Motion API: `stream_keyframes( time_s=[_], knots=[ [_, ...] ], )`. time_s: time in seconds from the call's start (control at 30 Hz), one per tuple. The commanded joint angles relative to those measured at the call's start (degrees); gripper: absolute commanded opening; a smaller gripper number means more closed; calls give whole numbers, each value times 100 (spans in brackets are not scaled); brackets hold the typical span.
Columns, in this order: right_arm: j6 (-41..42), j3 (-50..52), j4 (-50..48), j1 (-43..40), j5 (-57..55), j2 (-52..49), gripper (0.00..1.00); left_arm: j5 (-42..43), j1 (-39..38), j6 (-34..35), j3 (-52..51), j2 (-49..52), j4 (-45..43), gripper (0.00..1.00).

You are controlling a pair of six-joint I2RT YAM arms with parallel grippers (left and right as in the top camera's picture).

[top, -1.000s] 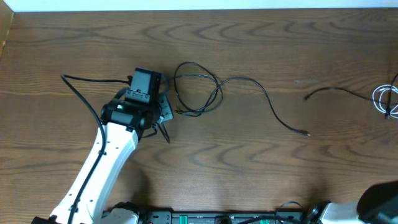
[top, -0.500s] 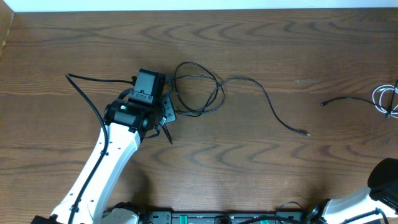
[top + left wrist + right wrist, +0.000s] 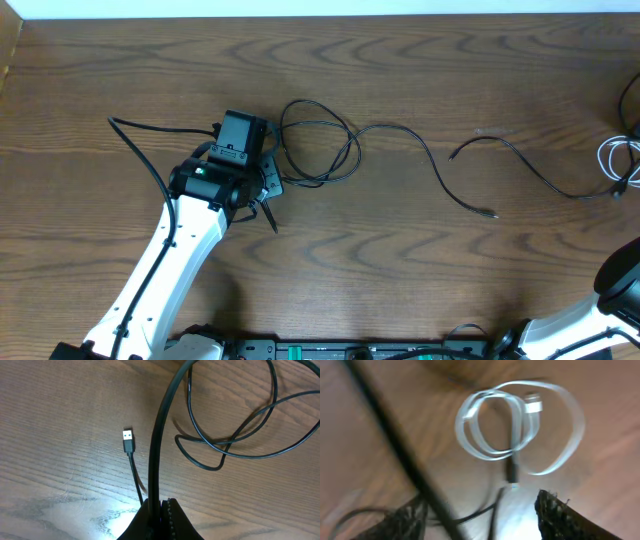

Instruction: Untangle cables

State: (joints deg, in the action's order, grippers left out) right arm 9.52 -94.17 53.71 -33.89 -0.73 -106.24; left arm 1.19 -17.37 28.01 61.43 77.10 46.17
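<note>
Dark wood-grain surface [image 3: 420, 70], cables spread across it.
Your left hand [image 3: 161, 512] is pinched shut on the looped thin black cable [image 3: 330, 150]. Your right hand's [image 3: 480, 510] fingers stand apart over the coiled white cable [image 3: 520, 425]; another black cable [image 3: 520, 160] lies near it.
</note>
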Motion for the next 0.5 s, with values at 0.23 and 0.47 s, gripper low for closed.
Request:
stream_keyframes(
  time_s=[0.23, 0.47],
  knots=[
    [-446, -79, 490, 752, 1056, 66, 77, -31, -13, -120, -48, 39, 28, 8],
    [-1976, -258, 761, 1690, 2363, 68, 81, -31, -13, -120, -48, 39, 26, 8]
  ],
)
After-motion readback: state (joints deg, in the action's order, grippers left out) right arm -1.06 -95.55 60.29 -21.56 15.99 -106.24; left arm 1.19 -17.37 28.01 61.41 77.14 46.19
